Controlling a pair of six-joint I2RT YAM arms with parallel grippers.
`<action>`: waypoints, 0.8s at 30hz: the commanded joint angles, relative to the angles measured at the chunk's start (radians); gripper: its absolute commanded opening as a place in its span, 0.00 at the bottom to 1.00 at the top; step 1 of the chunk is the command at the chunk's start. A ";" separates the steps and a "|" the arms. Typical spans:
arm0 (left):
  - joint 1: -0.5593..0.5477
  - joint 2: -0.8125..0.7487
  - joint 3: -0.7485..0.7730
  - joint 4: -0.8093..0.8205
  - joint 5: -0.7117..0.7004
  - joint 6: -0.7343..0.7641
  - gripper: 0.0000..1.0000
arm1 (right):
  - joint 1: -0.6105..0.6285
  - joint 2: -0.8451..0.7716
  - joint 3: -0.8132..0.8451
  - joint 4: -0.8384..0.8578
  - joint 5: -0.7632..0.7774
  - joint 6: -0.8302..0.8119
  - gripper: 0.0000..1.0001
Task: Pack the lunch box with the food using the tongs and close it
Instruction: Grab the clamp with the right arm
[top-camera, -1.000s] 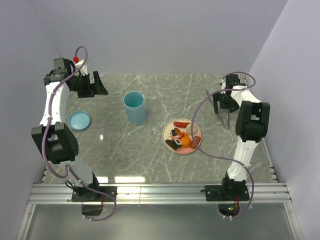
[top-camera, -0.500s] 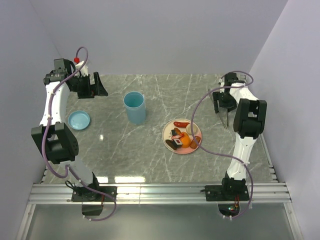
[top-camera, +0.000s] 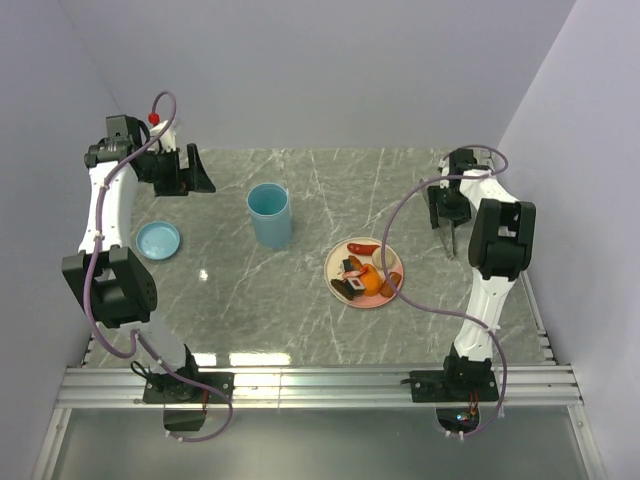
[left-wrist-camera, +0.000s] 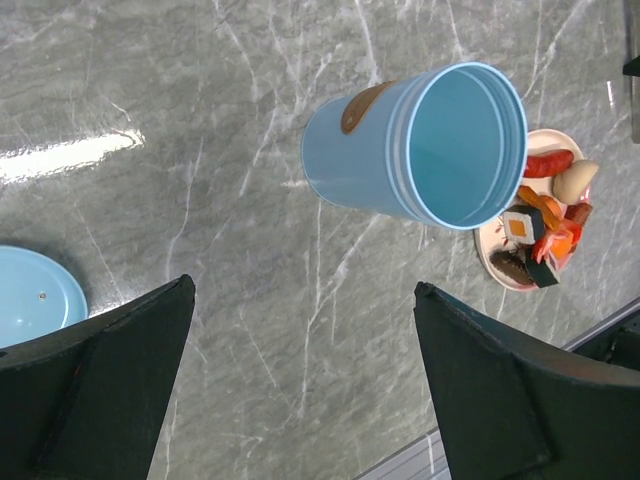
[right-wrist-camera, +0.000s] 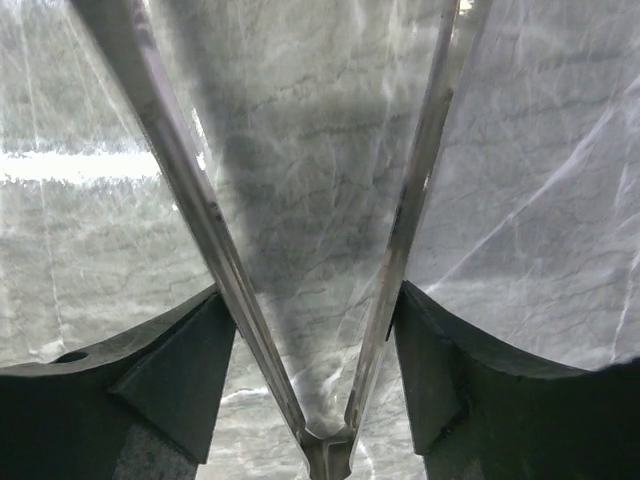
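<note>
Picking up the tongs (right-wrist-camera: 200, 215) was the step in hand. No food (top-camera: 365, 276) had gone into the lunch box (left-wrist-camera: 372, 160) yet, as far as its interior showed in the left wrist view.

Right gripper (right-wrist-camera: 310, 300): set over the tongs near the far right corner of the tabletop (top-camera: 300, 320), close to the right edge. Jaws stood partway in, one finger outside each tong arm. Both pads (right-wrist-camera: 175, 375) appeared to lie against the arms' outer faces close to the joined end, which pointed back toward the wrist; the open tips pointed away. Grip made, by my reading, though its firmness could not be told. The tongs appeared to lie on the tabletop, not lifted.

Left gripper (left-wrist-camera: 302, 295): jaws spread wide, nothing between them, held in the air above the far left corner, looking down on the lunch box.

Positions: lunch box upright and open, left of centre toward the far edge. Lid (top-camera: 158, 240) flat near the left edge, well apart from the box. Pink plate (top-camera: 331, 272) right of centre, carrying all the food in a heap: red piece, beige round, orange bits, dark rolls.

Next move, as judged: squeeze only enough to hold without pressing the tips together, lift clear, then swing the tips toward the plate. Risk: the thin springy arms could slip or twist between the pads.
</note>
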 joint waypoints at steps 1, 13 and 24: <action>0.007 -0.022 0.048 -0.025 0.046 0.037 0.97 | 0.008 -0.020 -0.062 -0.034 -0.006 0.012 0.68; 0.013 -0.182 -0.053 0.140 0.074 0.015 0.99 | -0.039 -0.245 -0.087 -0.052 -0.234 -0.060 0.50; 0.006 -0.274 -0.053 0.219 0.245 0.044 0.99 | -0.036 -0.403 0.051 -0.268 -0.584 -0.170 0.51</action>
